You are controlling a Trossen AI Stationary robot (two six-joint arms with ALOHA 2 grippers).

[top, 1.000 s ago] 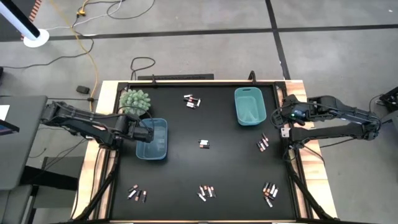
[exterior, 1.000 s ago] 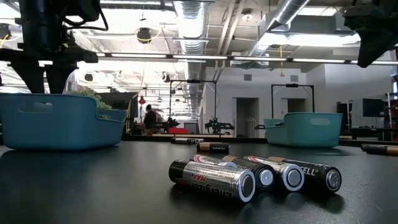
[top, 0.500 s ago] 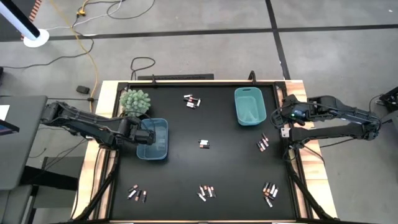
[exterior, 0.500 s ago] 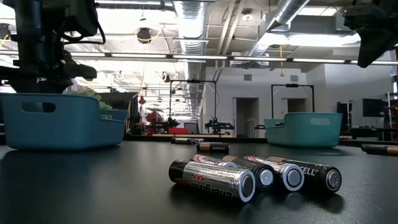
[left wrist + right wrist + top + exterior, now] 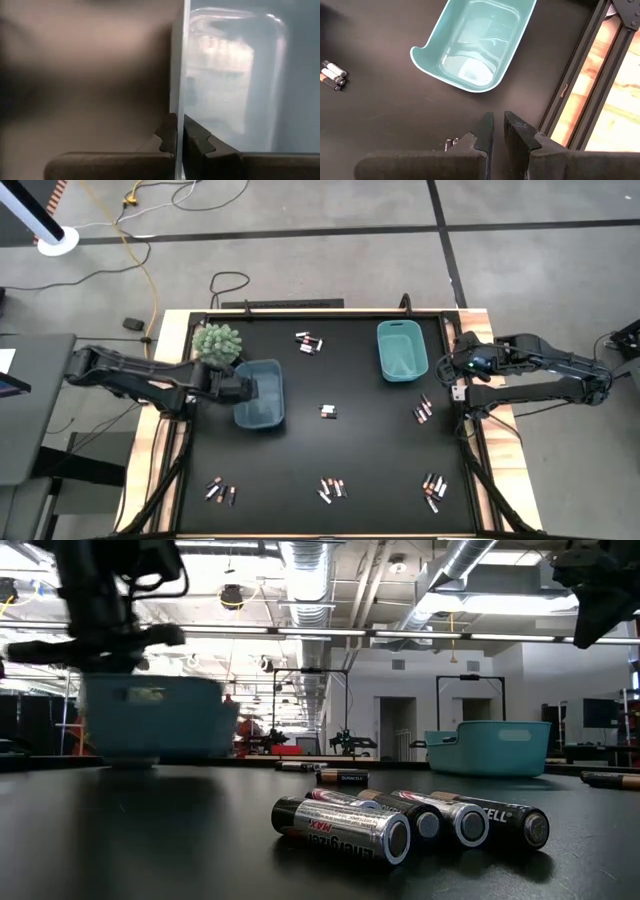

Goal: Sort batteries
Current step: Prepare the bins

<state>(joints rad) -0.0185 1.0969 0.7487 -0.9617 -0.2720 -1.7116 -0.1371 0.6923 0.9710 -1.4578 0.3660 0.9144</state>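
Note:
My left gripper is shut on the left wall of a blue bin at the table's left middle; in the low view this blue bin is blurred. Batteries lie in small clusters: far middle, centre, right, and three along the near edge. The nearest batteries lie on their sides. My right gripper waits at the table's right edge beside the teal bin, fingers nearly together, holding nothing. My left gripper pinches the blue bin's thin side wall at its rim, one finger inside the bin and one outside. The fingers come from above, slanting down from the table's left. Whether the bin's bottom is off the table, I cannot tell.
A green spiky plant stands at the far left corner, close behind the blue bin. The teal bin stands on the black tabletop at the far right. Wooden strips and dark rails frame the table's edges.
My left gripper has come down over the blue bin's left wall, shut on it and moved toward the table's right and a little toward the far edge. The bin has shifted that way with it. My right arm has kept still.

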